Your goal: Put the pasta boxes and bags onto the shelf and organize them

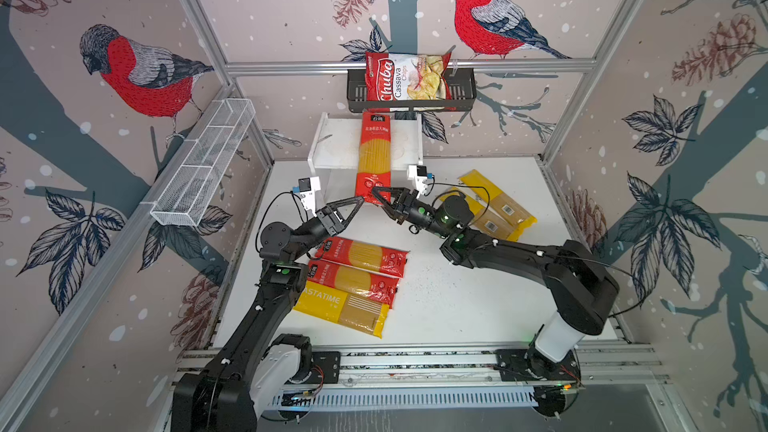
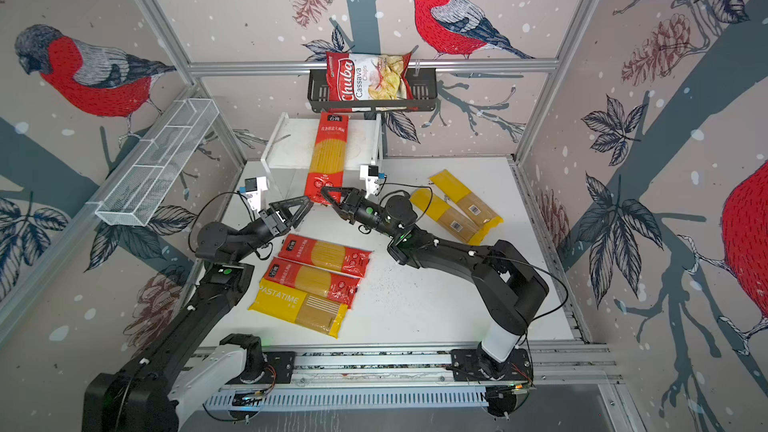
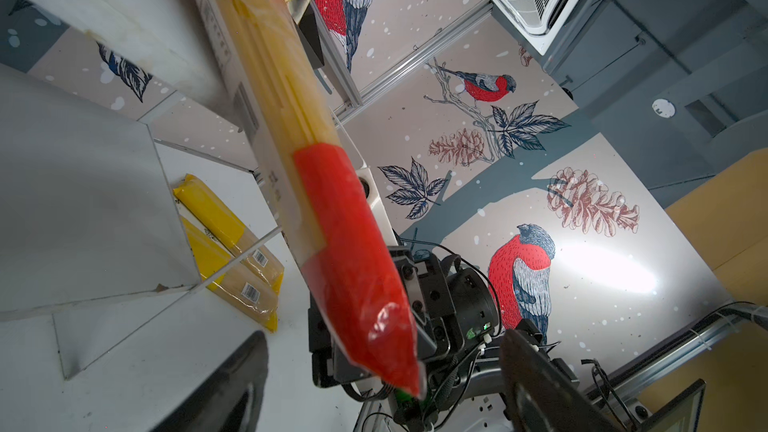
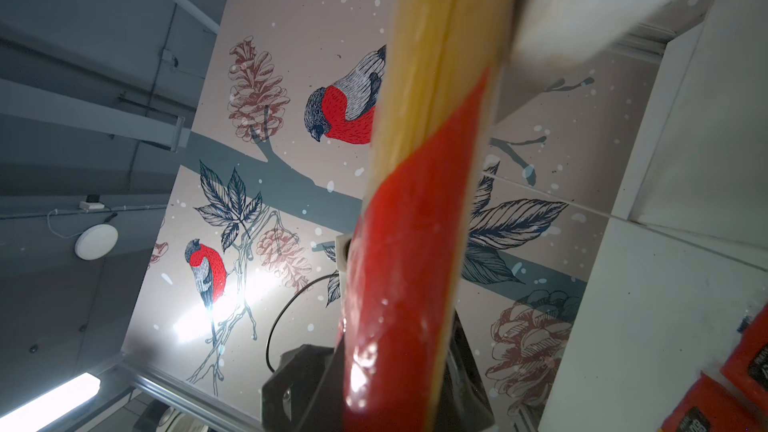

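Observation:
A red-ended pasta packet lies lengthwise on the white shelf, its near end hanging past the front edge. My right gripper is shut on that near end. My left gripper stands open just left of the same end, with nothing gripped. Two red-ended packets and a yellow one lie on the table at front left. Two yellow packets lie at right.
A Cassava Chips bag sits in the black wall basket right above the shelf's back. A white wire mesh tray hangs on the left wall. The arms' rail runs along the table's front edge.

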`<state>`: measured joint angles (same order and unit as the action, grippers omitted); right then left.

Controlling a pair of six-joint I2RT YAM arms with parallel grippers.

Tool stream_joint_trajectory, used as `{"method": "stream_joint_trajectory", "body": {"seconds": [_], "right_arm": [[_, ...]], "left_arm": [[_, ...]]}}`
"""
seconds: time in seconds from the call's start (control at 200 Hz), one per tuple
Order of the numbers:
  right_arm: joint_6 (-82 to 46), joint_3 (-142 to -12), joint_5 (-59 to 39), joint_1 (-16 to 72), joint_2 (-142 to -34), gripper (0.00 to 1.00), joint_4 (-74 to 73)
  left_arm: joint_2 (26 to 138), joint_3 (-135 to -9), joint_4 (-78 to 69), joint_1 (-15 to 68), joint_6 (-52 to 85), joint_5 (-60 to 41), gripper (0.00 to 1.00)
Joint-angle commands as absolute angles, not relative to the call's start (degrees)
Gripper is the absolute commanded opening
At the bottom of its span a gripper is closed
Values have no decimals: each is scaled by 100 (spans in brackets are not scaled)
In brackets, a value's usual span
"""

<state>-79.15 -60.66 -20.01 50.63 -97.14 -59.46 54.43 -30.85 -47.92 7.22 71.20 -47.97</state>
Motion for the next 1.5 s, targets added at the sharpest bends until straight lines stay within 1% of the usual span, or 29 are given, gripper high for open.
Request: {"method": "stream_joint_trajectory", "body": {"seconds": [0.0, 0.12, 0.325, 0.45, 0.575, 0.705, 0.901, 1.091, 1.131, 1.296, 1.366, 1.496], "right_arm": [[-7863, -6185, -1828, 5111, -9731, 31, -6131], [-7822, -6048, -1828, 5139, -9645, 41, -6033], [-7750, -5489, -1802, 5133, -9328, 48, -6078], [-7548, -5189, -1793, 5133, -9047, 54, -5991], [-7363, -4810, -1641, 5142, -8747, 57, -5801], [-7308, -4446, -1471, 5088, -8497, 58, -5793], [-7330, -3946, -1191, 4940, -8213, 58, -5692], [-7321, -3517, -981, 4931, -8038, 59, -5539], [-7328, -3442, -943, 4930, -8024, 58, -5537], [-7281, -3302, -897, 4935, -8025, 59, -5533], [-7224, -3313, -880, 4954, -8033, 59, -5477], [-7178, -3331, -857, 4956, -8063, 59, -5407]], "left_arm": [[5414, -3058, -5315, 708, 7276, -4632, 87], [5431, -3042, -5439, 712, 7363, -4579, 86], [5567, -3009, -5632, 839, 7473, -4444, 84], [5629, -3097, -5298, 1123, 7192, -4209, 83], [5638, -3317, -4709, 1529, 6678, -3846, 82], [5668, -3391, -4479, 1728, 6558, -3429, 79], [5765, -3503, -4065, 2272, 6331, -2487, 66], [5748, -3533, -3983, 2421, 6358, -1859, 55], [5757, -3510, -3999, 2426, 6415, -1795, 51], [5713, -3468, -4002, 2426, 6546, -1644, 41], [5687, -3494, -3967, 2420, 6585, -1644, 35], [5682, -3517, -4024, 2339, 6787, -1752, 29]]}}
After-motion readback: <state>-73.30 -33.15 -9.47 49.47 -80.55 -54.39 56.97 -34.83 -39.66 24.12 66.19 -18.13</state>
